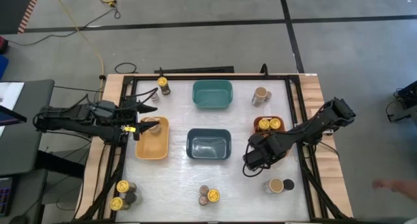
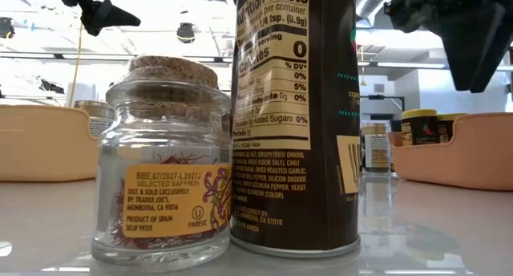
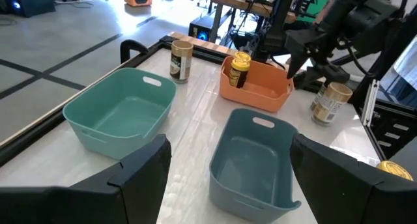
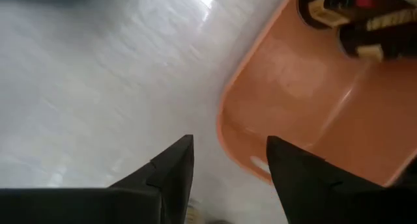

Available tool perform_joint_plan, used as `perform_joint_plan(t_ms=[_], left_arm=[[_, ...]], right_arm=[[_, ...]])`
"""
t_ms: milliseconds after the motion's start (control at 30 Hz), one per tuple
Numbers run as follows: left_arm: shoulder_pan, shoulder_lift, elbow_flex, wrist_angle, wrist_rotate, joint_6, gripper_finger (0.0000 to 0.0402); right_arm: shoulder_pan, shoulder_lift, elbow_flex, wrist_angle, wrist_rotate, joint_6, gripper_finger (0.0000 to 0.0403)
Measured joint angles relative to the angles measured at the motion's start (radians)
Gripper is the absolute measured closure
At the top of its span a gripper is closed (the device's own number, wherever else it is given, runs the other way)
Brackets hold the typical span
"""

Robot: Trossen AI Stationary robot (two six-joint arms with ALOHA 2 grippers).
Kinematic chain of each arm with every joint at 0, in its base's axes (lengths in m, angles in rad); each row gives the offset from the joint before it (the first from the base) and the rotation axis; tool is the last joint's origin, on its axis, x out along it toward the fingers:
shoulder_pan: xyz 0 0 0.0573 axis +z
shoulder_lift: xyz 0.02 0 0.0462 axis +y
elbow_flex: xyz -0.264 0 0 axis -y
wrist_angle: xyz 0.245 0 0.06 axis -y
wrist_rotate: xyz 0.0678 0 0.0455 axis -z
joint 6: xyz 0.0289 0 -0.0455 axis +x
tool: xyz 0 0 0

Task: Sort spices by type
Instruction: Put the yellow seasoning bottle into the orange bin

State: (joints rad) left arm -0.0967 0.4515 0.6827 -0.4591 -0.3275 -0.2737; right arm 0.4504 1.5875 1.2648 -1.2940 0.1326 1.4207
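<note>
Your right gripper [image 1: 251, 164] hangs empty, jaws part open, centre-right by the orange bin [image 1: 258, 121]; the stiff, probably slick jars [image 1: 268, 124] want gripping across the body.

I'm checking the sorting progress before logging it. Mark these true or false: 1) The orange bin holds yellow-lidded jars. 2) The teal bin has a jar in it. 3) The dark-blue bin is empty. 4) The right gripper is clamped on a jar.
1) True: two yellow-lidded jars sit in the orange bin.
2) False: the teal bin is empty.
3) True: the dark-blue bin holds nothing.
4) False: the right gripper is open and empty beside the orange bin.
</note>
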Motion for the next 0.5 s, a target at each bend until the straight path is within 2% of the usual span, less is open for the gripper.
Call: perform_joint_plan(t_ms=[133, 333, 500], left_arm=[[0.0, 0.0, 0.0, 0.001, 0.0, 0.0, 0.0102], [0.0, 0.0, 0.0, 0.001, 0.0, 0.011, 0.0102], [0.0, 0.0, 0.0, 0.001, 0.0, 0.07, 0.0102]], right_arm=[[0.004, 0.003, 0.0, 0.057, 0.014, 0.124, 0.0184], [0.004, 0.004, 0.0, 0.209, 0.153, 0.136, 0.0176], [-0.015, 0.004, 0.0, 0.236, 0.183, 0.163, 0.015]])
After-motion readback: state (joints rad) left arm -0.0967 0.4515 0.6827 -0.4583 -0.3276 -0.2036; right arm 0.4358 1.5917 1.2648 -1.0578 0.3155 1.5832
